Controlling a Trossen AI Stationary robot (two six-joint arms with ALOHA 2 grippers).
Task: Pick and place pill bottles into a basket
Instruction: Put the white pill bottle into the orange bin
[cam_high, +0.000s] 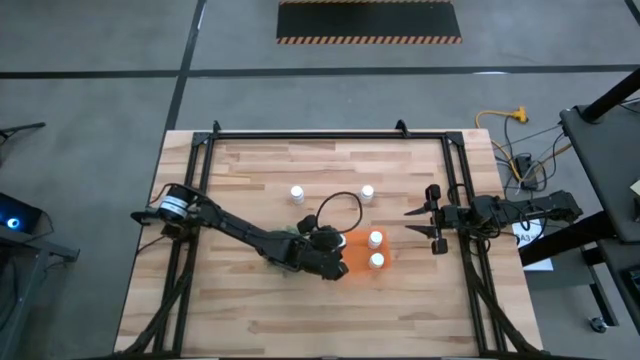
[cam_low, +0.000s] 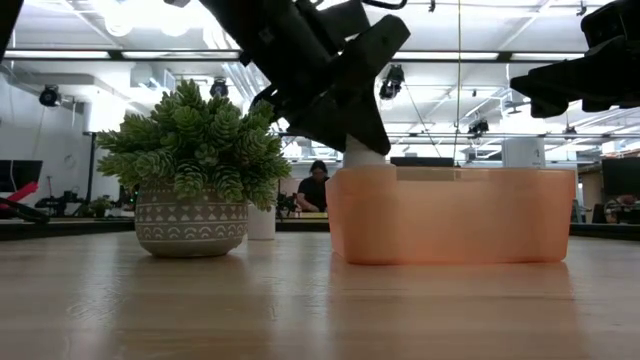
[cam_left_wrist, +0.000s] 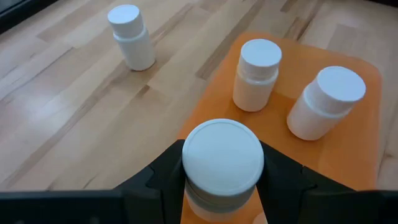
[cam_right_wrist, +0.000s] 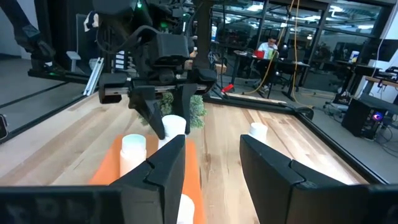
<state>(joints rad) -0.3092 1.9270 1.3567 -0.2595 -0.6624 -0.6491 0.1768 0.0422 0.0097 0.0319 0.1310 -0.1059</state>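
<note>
- Your left gripper (cam_left_wrist: 222, 180) is clamped on a small white capped plastic pill bottle (cam_left_wrist: 222, 163) over the orange plastic basket (cam_left_wrist: 211, 99), which holds two bottles.
- Your right gripper (cam_high: 412, 224) waits beside the basket, fingers partly open, empty.

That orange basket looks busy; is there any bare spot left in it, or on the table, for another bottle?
The bright orange rectangular basket has bare floor beside its two standing white pill bottles. The left gripper crowds its near end. The wooden table is bare along its front.
</note>
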